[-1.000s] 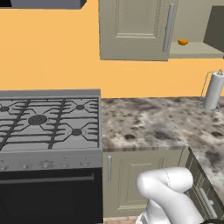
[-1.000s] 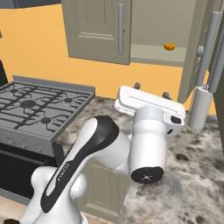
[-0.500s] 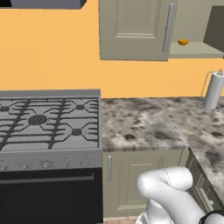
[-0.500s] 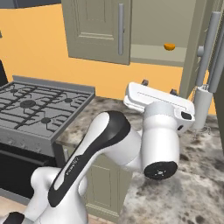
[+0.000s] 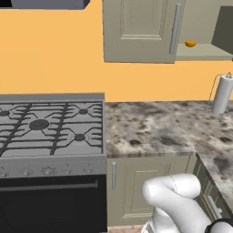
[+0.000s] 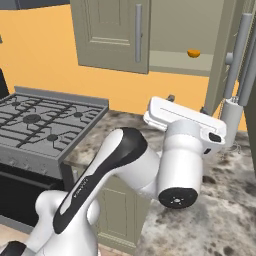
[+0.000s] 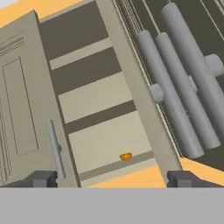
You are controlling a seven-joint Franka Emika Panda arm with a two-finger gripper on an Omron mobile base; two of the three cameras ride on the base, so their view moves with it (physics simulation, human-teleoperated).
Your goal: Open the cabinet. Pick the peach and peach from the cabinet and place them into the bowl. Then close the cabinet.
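The olive-grey cabinet hangs on the wall above the counter. Its left door is closed and its right door stands swung open. One small orange-yellow peach lies on the bottom shelf just inside the opening, seen again as the peach and the peach. My gripper hovers above the counter, below and in front of the open compartment, well short of the fruit. In the hand view the gripper is open with nothing between its fingertips. The bowl is out of view.
A gas stove with an oven below sits at the left. A speckled stone counter runs to the right, with a paper towel holder at its far right. Lower cabinets with short handles stand under it.
My hand and forearm have swung to the right, toward the open side of the cabinet. The gripper stays open. The peach and the doors have not moved.
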